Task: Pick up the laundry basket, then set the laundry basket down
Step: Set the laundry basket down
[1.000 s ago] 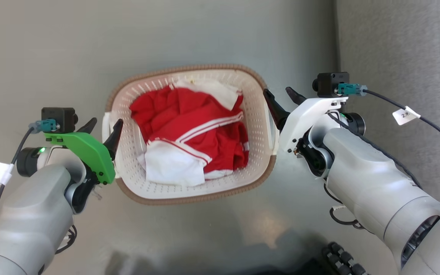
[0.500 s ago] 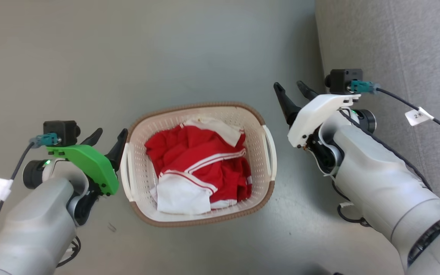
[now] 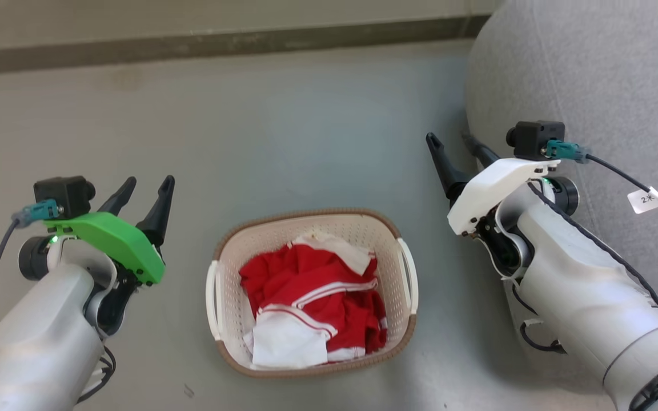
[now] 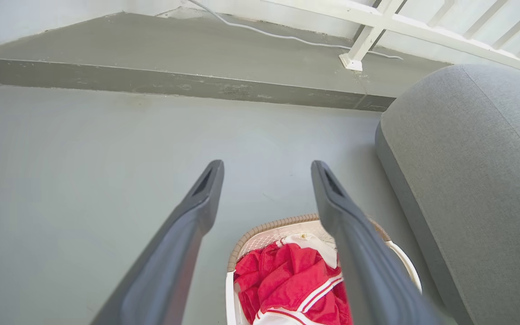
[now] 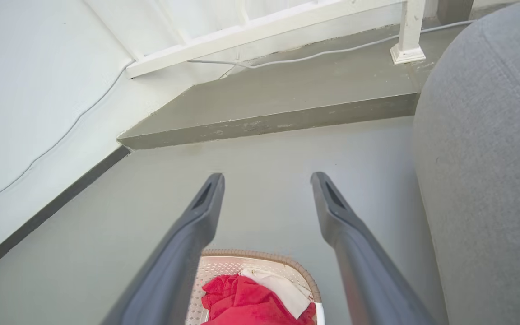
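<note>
Red clothes (image 3: 312,291) hide the bottom of the laundry basket (image 3: 283,227)

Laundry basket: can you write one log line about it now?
laundry basket: upright on floor, red and white clothes inside | left end effector: open, not touching | right end effector: open, not touching

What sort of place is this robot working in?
Probably a home-style room, perhaps a test mock-up: a grey fabric sofa stands on a bare grey floor, a small cream perforated plastic laundry basket holds red-and-white clothes, and a white railing runs behind.
</note>
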Motion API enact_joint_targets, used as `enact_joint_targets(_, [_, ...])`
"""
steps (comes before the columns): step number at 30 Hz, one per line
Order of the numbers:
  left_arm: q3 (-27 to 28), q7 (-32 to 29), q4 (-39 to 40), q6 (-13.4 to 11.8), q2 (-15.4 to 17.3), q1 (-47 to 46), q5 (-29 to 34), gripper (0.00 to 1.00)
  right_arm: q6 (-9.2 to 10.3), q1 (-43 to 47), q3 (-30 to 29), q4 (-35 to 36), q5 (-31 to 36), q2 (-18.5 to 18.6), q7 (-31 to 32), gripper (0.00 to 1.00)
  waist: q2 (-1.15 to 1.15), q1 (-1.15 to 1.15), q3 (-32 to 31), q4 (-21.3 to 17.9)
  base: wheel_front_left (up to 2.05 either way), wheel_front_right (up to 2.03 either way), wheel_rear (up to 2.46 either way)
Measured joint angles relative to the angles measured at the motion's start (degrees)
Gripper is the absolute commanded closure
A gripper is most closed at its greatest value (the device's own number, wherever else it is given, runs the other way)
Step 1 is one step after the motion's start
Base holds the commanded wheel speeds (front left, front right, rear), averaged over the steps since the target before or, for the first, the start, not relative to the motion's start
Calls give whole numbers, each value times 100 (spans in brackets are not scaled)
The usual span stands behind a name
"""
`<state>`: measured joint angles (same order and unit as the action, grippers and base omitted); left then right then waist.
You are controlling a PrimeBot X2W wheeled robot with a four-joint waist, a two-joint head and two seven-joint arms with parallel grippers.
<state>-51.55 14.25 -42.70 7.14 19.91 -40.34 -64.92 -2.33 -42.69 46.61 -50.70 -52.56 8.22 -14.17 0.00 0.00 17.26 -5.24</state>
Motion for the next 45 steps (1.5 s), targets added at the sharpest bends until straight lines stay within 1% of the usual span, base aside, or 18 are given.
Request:
enact_joint_targets(6, [570,0,278,0,0,350,430,0,131,286,-353,477,438,141,-1,0,0,0,-497,31,0,0,0])
enact_joint_targets(11, [906,0,541,-20,-18,694,771,0,260,732,-606,824,787,336,-1,0,0,0,-907,51,0,0,0])
enact_joint_targets(14, [1099,0,791,-115,-15,862,1029,0,352,898,-748,1101,957,369,-1,0,0,0,-1127,61,0,0,0])
enact_joint_targets(15, [1162,0,862,-147,-15,906,1082,0,355,931,-779,1189,1039,382,-1,0,0,0,-1189,63,0,0,0])
enact_joint_targets(17, [1356,0,1044,-229,-16,1022,1249,0,444,993,-867,1373,1167,415,-1,0,0,0,-1300,65,0,0,0])
enact_joint_targets(21, [1856,0,1440,-434,-21,1271,1501,0,600,1199,-1131,1769,1437,489,-3,0,0,0,-1461,64,0,0,0])
enact_joint_targets(22, [1994,1,1558,-488,-21,1334,1603,0,609,1254,-1206,1879,1499,505,-10,0,0,0,-1488,64,0,0,0])
enact_joint_targets(25, [2350,1,1913,-553,-45,1519,1781,0,678,1433,-1405,2149,1650,543,-19,0,0,0,-1541,69,0,0,0])
enact_joint_targets(28, [2586,16,2173,-621,-90,1730,2036,0,709,1674,-1579,2370,1806,563,-27,0,0,0,-1565,89,0,0,0])
enact_joint_targets(31, [2797,16,2383,-676,-129,2114,2186,0,795,1960,-1769,2621,1933,563,-27,0,0,0,-1586,109,0,0,0])
enact_joint_targets(37, [2997,16,2669,-675,-292,2546,2431,0,800,2269,-1939,2876,2130,517,-27,0,0,0,-1597,112,0,0,0])
enact_joint_targets(42, [3139,16,2794,-673,-316,2735,2566,0,801,2439,-2024,2997,2219,482,-36,0,0,0,-1602,104,0,0,0])
enact_joint_targets(45, [3206,16,2867,-671,-397,2869,2711,0,801,2541,-2063,3061,2290,453,-36,0,0,0,-1605,99,0,0,0])
